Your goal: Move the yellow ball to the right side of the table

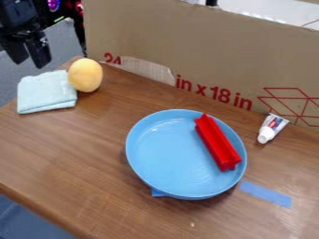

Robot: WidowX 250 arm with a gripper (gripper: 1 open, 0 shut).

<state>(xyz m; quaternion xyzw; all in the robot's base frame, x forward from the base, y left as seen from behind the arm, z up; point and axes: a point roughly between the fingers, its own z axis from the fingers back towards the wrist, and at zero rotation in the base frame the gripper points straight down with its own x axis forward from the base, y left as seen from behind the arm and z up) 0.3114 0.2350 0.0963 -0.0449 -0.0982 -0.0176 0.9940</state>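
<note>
The yellow ball rests on the brown table at the far left, close to the cardboard wall and touching the edge of a folded light-blue cloth. My gripper hangs at the top left corner, left of the ball and above the cloth's far end. Its dark fingers point down and stand apart, open, with nothing between them. It is clear of the ball.
A blue plate holding a red block sits centre-right. A small white tube lies at the right by the cardboard box wall. Blue tape marks the table near the plate.
</note>
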